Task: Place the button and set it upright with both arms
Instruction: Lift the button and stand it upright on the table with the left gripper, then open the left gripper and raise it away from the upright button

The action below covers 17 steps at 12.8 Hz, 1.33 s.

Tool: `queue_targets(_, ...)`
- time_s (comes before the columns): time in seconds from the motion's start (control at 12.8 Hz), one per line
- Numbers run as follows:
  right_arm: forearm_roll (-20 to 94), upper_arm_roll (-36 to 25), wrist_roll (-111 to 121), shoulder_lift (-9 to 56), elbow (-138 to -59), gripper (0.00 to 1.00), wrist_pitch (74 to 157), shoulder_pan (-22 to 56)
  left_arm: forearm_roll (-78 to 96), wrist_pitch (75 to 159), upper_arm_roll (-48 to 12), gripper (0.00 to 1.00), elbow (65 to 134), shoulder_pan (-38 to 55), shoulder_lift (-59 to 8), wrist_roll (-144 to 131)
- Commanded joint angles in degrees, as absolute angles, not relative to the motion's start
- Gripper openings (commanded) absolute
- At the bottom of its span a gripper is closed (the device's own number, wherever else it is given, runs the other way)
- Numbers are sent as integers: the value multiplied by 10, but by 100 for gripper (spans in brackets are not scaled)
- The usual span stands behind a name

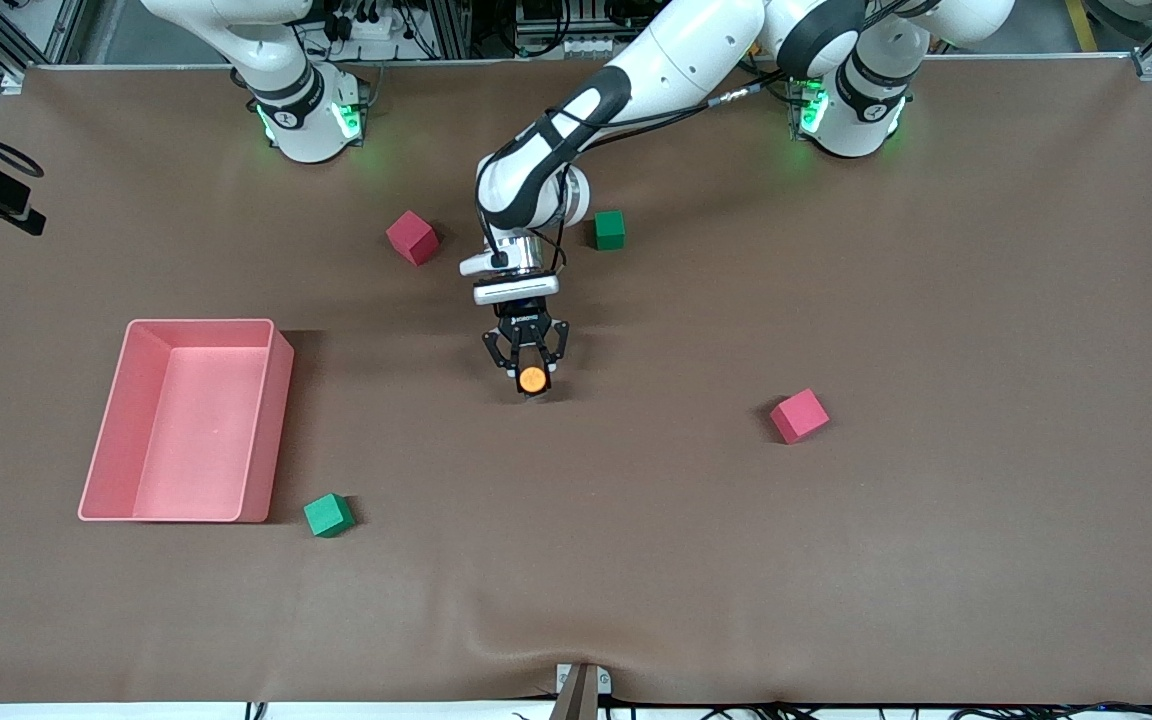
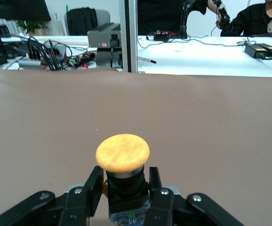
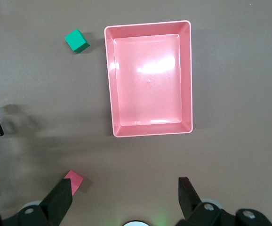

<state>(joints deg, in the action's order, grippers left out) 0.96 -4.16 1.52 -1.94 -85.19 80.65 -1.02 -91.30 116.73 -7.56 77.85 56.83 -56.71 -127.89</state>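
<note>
So the left gripper (image 1: 533, 366) is clamped on the button (image 1: 533, 379) by its black body, low over mid-table, orange cap facing the front camera. Looks like the placing step; next it needs setting down cap-up. The right gripper (image 3: 126, 200) waits spread open above the pink tray (image 3: 108, 84).

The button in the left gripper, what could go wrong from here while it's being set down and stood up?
The left gripper is shut on the button's short black body just under its orange cap, so a narrow hold may let it twist or slip.
Its cap is wider than its body, so the button might tip over on release.
The right gripper hangs open high over the pink tray, away from the button, so a handover needs a long reach.
</note>
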Motion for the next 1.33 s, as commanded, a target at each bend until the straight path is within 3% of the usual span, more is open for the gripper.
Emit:
queue_targets(0.0, 11, -41, 7, -17, -842, 100, 802, -8, -977, 1143, -75, 0, 769, 574, -598, -1304)
queue_targets(0.31, 11, -41, 7, -17, -842, 100, 802, -8, -998, 1143, -74, 0, 772, 574, -601, -1351)
queue_targets(0.39, 11, -41, 7, -17, -843, 100, 802, -8, -993, 1140, -75, 6, 772, 574, -599, -1348)
queue_targets(0.47, 11, -41, 7, -17, -843, 100, 802, -8, -990, 1130, -76, 99, 772, 574, -597, -1345)
queue_targets(0.86, 11, -41, 7, -17, -843, 100, 802, -8, -837, 1118, -81, 100, 767, 603, -557, -1319)
queue_targets(1.25, 11, -41, 7, -17, -843, 100, 802, -8, -597, 980, -85, 100, 764, 653, -423, -1116)
